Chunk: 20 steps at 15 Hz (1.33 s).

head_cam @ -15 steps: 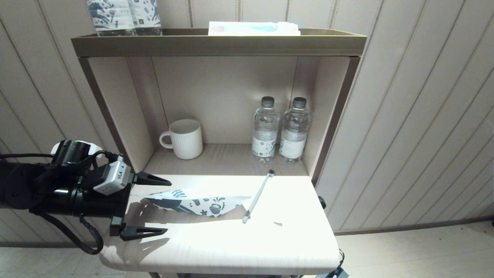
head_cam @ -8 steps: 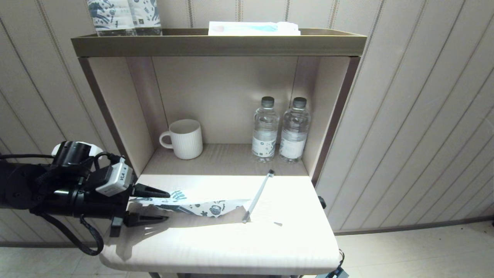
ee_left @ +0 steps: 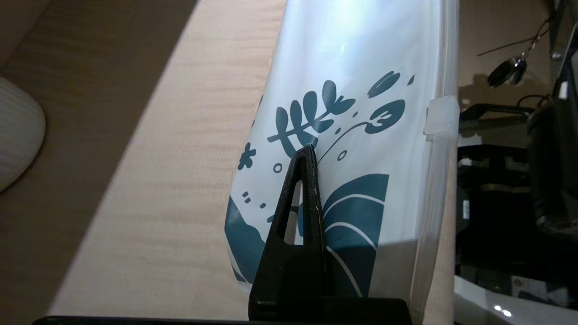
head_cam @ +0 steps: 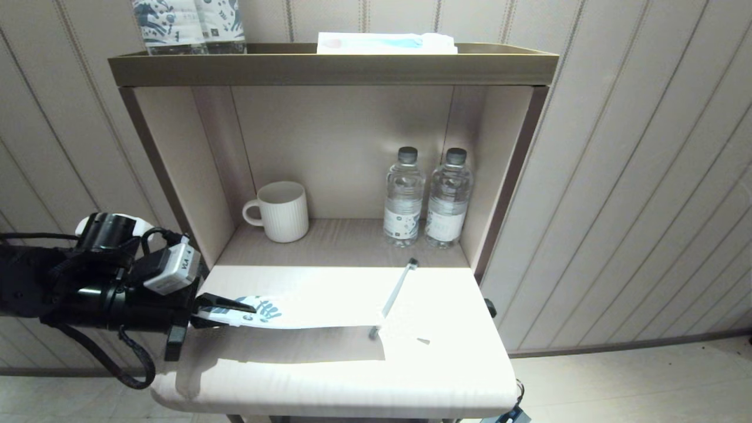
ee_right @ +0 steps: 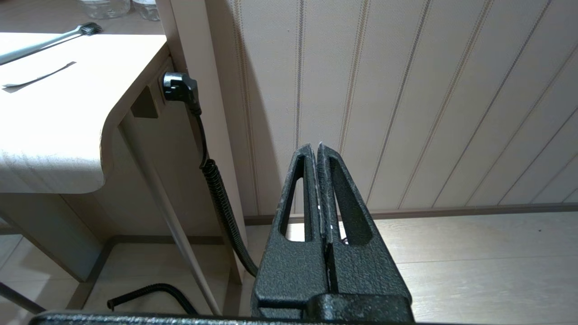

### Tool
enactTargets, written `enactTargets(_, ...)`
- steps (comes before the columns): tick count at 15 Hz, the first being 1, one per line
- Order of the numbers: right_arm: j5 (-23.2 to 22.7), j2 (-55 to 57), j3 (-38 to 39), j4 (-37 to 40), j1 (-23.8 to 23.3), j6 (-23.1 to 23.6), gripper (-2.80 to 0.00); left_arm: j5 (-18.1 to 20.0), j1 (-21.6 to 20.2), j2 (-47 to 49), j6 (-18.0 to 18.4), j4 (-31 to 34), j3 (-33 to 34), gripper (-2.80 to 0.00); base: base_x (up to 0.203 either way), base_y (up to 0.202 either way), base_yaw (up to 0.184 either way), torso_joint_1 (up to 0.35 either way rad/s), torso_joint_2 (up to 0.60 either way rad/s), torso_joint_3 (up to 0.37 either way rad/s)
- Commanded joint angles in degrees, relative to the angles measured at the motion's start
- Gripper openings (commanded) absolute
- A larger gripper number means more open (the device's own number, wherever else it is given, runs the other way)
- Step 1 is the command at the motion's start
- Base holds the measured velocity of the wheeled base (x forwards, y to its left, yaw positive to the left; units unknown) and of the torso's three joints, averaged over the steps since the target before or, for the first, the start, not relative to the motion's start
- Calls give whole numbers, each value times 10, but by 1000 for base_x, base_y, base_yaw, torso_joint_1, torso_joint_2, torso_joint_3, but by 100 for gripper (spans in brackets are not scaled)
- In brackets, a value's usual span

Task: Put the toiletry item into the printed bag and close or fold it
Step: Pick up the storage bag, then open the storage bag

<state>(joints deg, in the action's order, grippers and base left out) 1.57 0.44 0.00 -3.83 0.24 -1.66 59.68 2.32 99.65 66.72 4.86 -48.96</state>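
Note:
The printed bag (head_cam: pixel 305 314) lies stretched across the front of the tabletop (head_cam: pixel 329 376), white with teal plant figures (ee_left: pixel 361 113) and a clear slider (ee_left: pixel 440 117) on its edge. My left gripper (head_cam: pixel 247 305) is shut on the bag's left end. In the left wrist view, only one finger of the left gripper (ee_left: pixel 309 149) shows, lying on the print; the other is hidden under the bag. The toiletry item (head_cam: pixel 396 291) lies slanted at the bag's right end, dark head toward the bottles, and also shows as a stick (ee_right: pixel 45 43). My right gripper (ee_right: pixel 318 146) hangs shut and empty, low beside the table's right side.
A ribbed white mug (head_cam: pixel 282 211) and two water bottles (head_cam: pixel 404 197) (head_cam: pixel 449 197) stand in the niche behind. Printed upright packs (head_cam: pixel 188 23) and a white-and-blue packet (head_cam: pixel 385 43) sit on the top shelf. A small paper strip (head_cam: pixel 423 340) lies on the table. A plug and cable (ee_right: pixel 180 88) hang below its edge.
My left gripper went from wide open to shut on the bag's left end. The crumpled bag has been drawn flat and taut. The stick stayed where it was.

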Motion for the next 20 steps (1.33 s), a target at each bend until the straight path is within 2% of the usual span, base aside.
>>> enactTargets(1,0,1,0,0,0,0,-280,-2,0,-43,-33,40,-19,-280,0,0,0,0,0,0)
enactTargets(3,0,1,0,0,0,0,-280,-14,1,-97,-85,149,-47,-280,0,0,0,0,0,0)
enactTargets(5,0,1,0,0,0,0,-280,-56,1,-144,-111,226,-57,-280,0,0,0,0,0,0)
enactTargets(7,0,1,0,0,0,0,-280,-123,6,-174,-123,267,-58,-280,0,0,0,0,0,0)
enactTargets(10,0,1,0,0,0,0,-280,-149,24,-207,-194,278,-62,-280,0,0,0,0,0,0)
enactTargets(14,0,1,0,0,0,0,-280,-146,30,-220,-226,314,-111,-280,0,0,0,0,0,0)
enactTargets(16,0,1,0,0,0,0,-280,-122,35,-216,-230,319,-117,-280,0,0,0,0,0,0)
enactTargets(20,0,1,0,0,0,0,-280,-121,79,-184,-240,316,-123,-280,0,0,0,0,0,0)
